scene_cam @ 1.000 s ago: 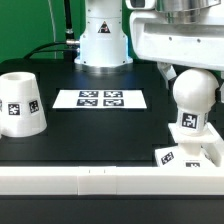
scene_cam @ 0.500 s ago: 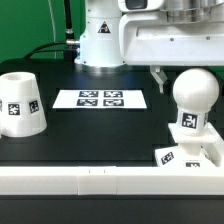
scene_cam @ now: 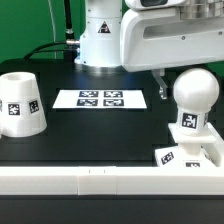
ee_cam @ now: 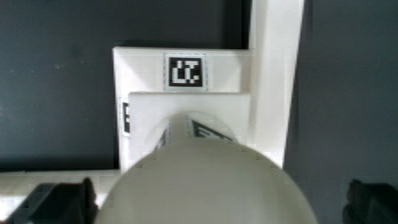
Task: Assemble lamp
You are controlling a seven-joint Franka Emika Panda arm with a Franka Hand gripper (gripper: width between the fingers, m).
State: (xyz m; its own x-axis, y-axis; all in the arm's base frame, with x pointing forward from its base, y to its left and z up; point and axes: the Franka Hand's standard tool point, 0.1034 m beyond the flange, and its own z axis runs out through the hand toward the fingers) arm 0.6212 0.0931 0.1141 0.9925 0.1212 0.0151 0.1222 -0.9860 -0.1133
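The round white bulb (scene_cam: 193, 95) stands upright on the low square base (scene_cam: 190, 152) at the exterior view's right, its tagged neck down. The tapered cup-shaped shade (scene_cam: 20, 103) stands alone at the exterior view's left, open end up. My gripper (scene_cam: 172, 82) hangs just behind and above the bulb. One dark finger (scene_cam: 160, 87) shows beside the ball. In the wrist view the bulb (ee_cam: 205, 180) fills the space between my fingertips (ee_cam: 54, 203). There is a gap on each side, so the gripper (ee_cam: 210, 205) is open and holds nothing. The base (ee_cam: 160, 105) lies beneath.
The marker board (scene_cam: 100, 99) lies flat mid-table in front of the arm's white pedestal (scene_cam: 103, 40). A long white rail (scene_cam: 90, 182) runs along the table's front edge. It also shows in the wrist view (ee_cam: 276, 60) beside the base.
My gripper and wrist have turned in place, and still sit over and behind the bulb. The bulb, base and shade have not moved.
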